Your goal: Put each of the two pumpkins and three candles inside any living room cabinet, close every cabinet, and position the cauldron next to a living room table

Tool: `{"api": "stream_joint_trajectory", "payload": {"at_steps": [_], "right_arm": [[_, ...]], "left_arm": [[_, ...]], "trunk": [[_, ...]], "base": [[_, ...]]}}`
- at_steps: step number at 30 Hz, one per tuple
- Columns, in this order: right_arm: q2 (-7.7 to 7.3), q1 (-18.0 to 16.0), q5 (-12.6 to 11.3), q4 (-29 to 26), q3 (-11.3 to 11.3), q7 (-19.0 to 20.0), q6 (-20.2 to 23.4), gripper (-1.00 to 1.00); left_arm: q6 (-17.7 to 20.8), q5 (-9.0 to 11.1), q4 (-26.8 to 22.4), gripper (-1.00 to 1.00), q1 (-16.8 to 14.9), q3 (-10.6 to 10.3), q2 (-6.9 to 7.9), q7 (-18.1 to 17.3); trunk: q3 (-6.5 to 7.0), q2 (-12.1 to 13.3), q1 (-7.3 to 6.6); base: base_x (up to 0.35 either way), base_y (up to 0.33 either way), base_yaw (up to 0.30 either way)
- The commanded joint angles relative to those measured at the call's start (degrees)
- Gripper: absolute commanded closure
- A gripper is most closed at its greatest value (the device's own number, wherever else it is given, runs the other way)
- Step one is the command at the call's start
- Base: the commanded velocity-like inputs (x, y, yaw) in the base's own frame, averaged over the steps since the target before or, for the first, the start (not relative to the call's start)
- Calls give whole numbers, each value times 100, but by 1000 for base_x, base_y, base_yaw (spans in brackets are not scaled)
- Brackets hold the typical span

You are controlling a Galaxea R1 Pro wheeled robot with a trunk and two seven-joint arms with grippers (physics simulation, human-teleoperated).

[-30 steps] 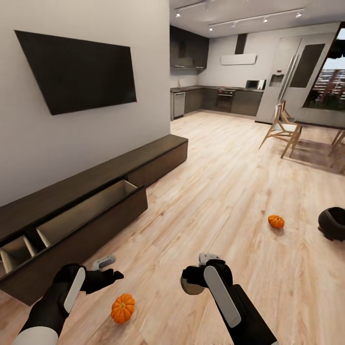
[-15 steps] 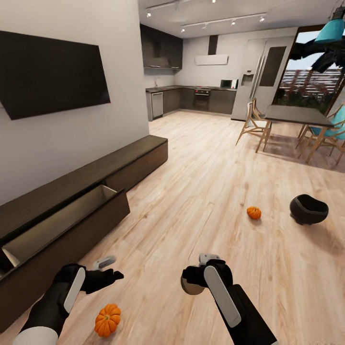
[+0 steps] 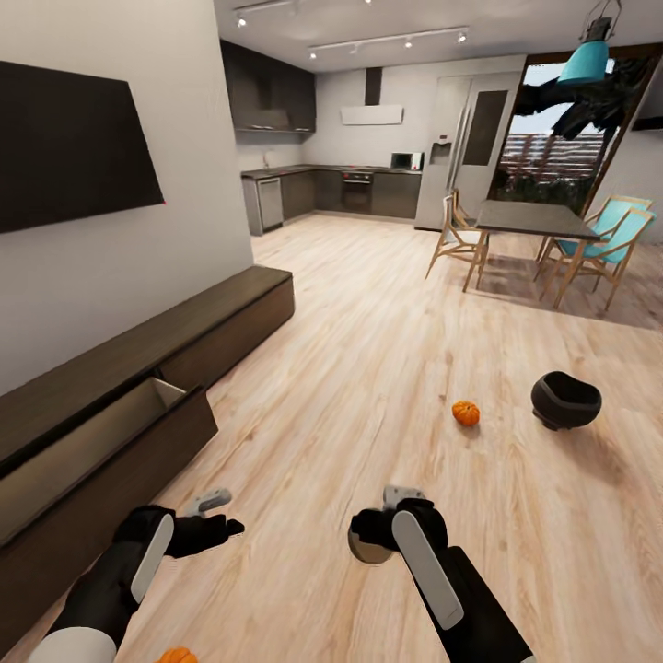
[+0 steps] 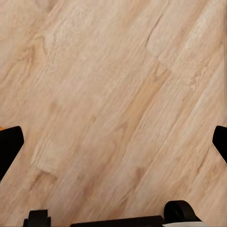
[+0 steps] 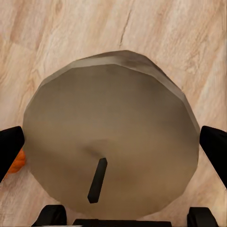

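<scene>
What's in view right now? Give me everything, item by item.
Pumpkins: two, orange; one on the floor mid-room, one at the near edge by the left arm.
Cauldron: one, black, on the floor beside the far pumpkin.
Candle: one, cream-beige, in the right claw.
Cabinet: one, dark brown, along the wall, one drawer open.
TV: one, black, on the wall.
Dining table: one, dark, with chairs, far right.
Kitchen units: dark, far end.
Left claw: black, open, empty.
Right claw: black, holding the candle.

Both arms reach forward low, left pincer (image 3: 217, 516) spread open, right pincer (image 3: 385, 527) clamped on a candle (image 5: 111, 153).
</scene>
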Motion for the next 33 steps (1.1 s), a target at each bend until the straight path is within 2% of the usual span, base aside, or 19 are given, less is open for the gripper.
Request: {"api": "stream_joint_trajectory", "payload": {"at_steps": [1, 13, 33], "right_arm": [[1, 0, -2, 0, 3, 2, -18, 100], [2, 0, -4, 0, 3, 4, -40, 100], [0, 0, -2, 0, 16, -4, -64, 100]], "left_arm": [[-3, 0, 0, -100, 0, -1, -1, 1], [-16, 0, 0, -100, 0, -10, -14, 2], [-17, 0, 0, -100, 0, -10, -7, 0]], "trunk": [[0, 0, 0], [0, 0, 0], [0, 0, 0]], "base": [[319, -105, -79], [310, -149, -230], [303, -23, -9]]}}
